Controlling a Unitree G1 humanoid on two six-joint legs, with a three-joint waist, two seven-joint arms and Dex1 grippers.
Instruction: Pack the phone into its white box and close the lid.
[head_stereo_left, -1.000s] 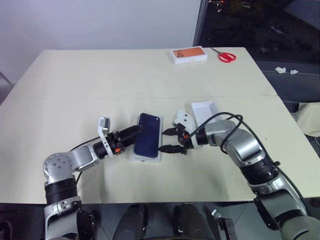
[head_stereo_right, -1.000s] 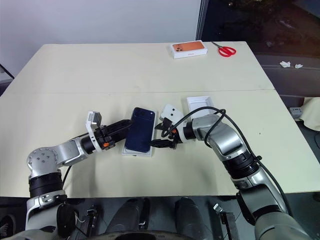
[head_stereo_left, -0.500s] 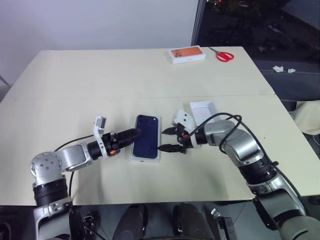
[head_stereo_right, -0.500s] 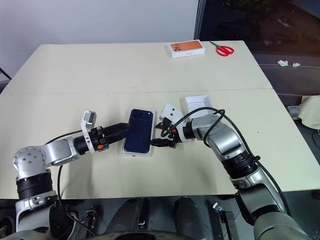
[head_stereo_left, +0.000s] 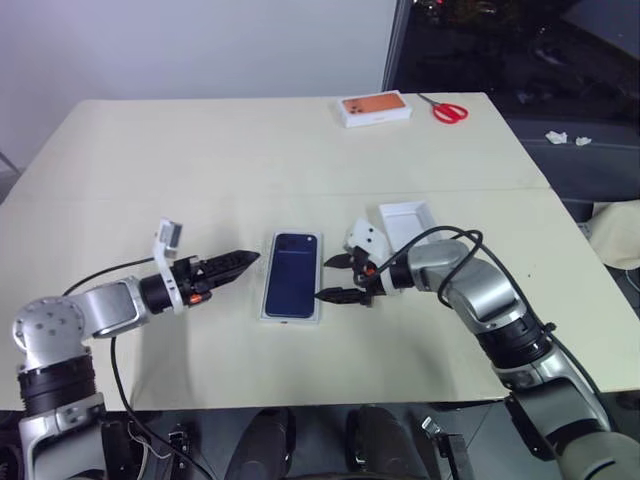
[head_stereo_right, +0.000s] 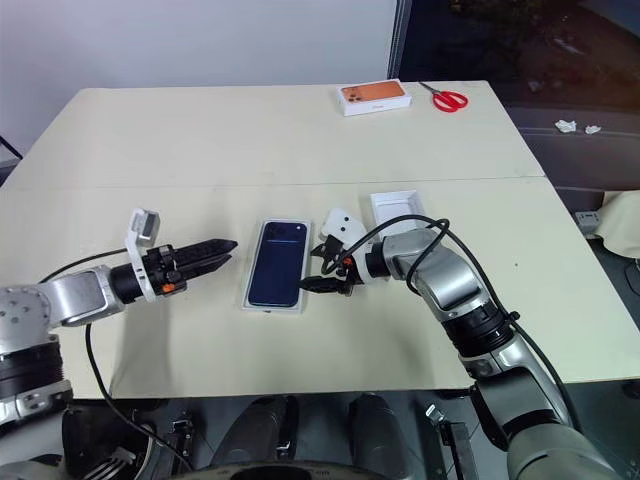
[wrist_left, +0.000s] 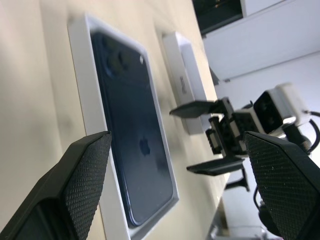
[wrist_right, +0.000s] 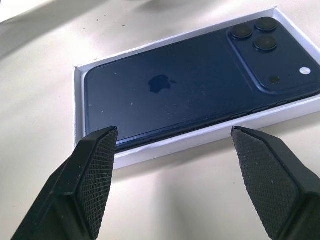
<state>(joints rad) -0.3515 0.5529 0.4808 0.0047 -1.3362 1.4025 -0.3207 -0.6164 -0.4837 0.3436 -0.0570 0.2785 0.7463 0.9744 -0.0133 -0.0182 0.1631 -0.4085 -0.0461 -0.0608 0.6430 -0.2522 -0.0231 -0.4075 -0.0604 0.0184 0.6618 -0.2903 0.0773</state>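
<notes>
The dark blue phone (head_stereo_left: 292, 286) lies flat, back up, inside the white box (head_stereo_left: 268, 314) at the table's middle. My left gripper (head_stereo_left: 238, 264) hovers to the left of the box, apart from it, open and empty, pointing at the phone. On the box's right side my right gripper (head_stereo_left: 331, 279) is open, its fingers (wrist_right: 95, 175) spread beside the box's long edge without touching it. The lid (head_stereo_left: 408, 218) rests inside-up on the table behind the right gripper. The left wrist view shows the phone (wrist_left: 132, 165), the lid (wrist_left: 182, 80) and the right gripper (wrist_left: 200, 137) beyond.
A white box with an orange top (head_stereo_left: 375, 109) and red scissors (head_stereo_left: 449, 110) lie at the table's far right edge. A seam crosses the table (head_stereo_left: 150, 150) just behind the lid. Dark floor lies beyond the table's right edge.
My left gripper has let go of the phone's edge and pulled away to the left. The phone, raised and tilted before, now lies flat in the box. The right gripper stayed put.
</notes>
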